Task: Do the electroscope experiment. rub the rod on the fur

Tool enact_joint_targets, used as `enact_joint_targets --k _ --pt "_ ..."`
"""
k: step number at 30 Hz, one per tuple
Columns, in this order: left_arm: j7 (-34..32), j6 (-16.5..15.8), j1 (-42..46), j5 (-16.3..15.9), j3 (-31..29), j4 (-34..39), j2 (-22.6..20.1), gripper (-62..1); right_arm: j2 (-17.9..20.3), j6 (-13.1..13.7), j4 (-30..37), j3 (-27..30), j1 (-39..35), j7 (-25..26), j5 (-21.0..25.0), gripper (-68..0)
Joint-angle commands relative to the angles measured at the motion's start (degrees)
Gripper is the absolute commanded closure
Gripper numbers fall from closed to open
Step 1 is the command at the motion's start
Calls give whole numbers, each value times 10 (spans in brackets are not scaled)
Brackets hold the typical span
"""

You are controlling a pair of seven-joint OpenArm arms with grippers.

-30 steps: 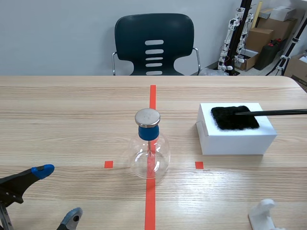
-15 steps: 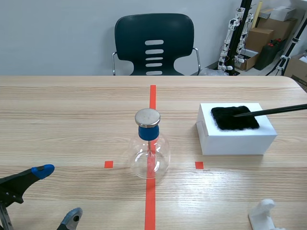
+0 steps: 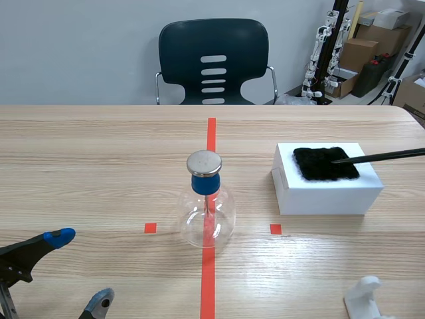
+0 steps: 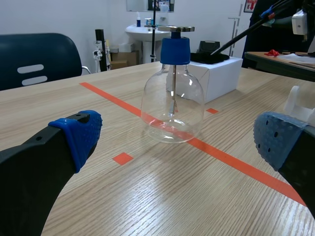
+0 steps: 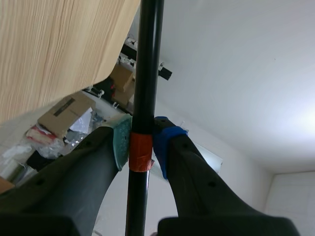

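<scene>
A thin black rod (image 3: 382,156) comes in from the right of the scene view, and its tip rests on the black fur patch (image 3: 324,163) on top of a white box (image 3: 327,189). In the right wrist view my right gripper (image 5: 141,143) is shut on the rod (image 5: 147,64) at an orange tape band. The glass flask electroscope (image 3: 207,207) with blue stopper and metal disc stands on the red centre line; the left wrist view has the electroscope (image 4: 173,93) ahead of my open left gripper (image 4: 177,137), which sits low at the near left.
A white stand (image 3: 366,300) sits at the near right of the table. A dark chair (image 3: 214,61) stands behind the far edge. Boxes and equipment (image 3: 372,43) fill the back right corner.
The rod's tip slid back and forth over the fur: a little left half a second ago, then right again. The left arm has kept still.
</scene>
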Motion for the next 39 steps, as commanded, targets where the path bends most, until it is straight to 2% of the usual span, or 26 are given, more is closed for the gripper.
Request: enact_joint_targets --k 1,7,10,12,16,19,22,27,30,39 --pt "-10 -1 -3 -4 0 6 1 -623 -2 -15 9 6 14 1 -12 -15" --pt "-10 -1 -3 -4 0 6 1 -623 -47 -16 24 -4 36 -4 -44 -15" --pt "-10 -1 -3 -4 0 6 1 -623 -48 -16 23 -6 34 -9 -48 -15" --pt "-10 -1 -3 -4 0 6 1 -623 -34 -16 19 -6 24 -29 -45 -15" --pt "-10 -1 -3 -4 0 6 1 -623 18 -18 10 -6 3 -32 -6 -15" --pt "-10 -1 -3 -4 0 6 1 -623 34 -19 9 -6 2 -32 5 -15" --pt "-10 -1 -3 -4 0 6 1 -623 21 -35 20 -6 3 -20 -8 -15" --pt "-10 -1 -3 -4 0 6 1 -623 -30 -35 47 -6 9 -16 -50 -15" --pt "-10 -1 -3 -4 0 6 1 -623 -39 -35 47 -6 10 -17 -54 -15" --pt "-10 -1 -3 -4 0 6 1 -623 41 -35 21 -6 -4 -37 14 -15"
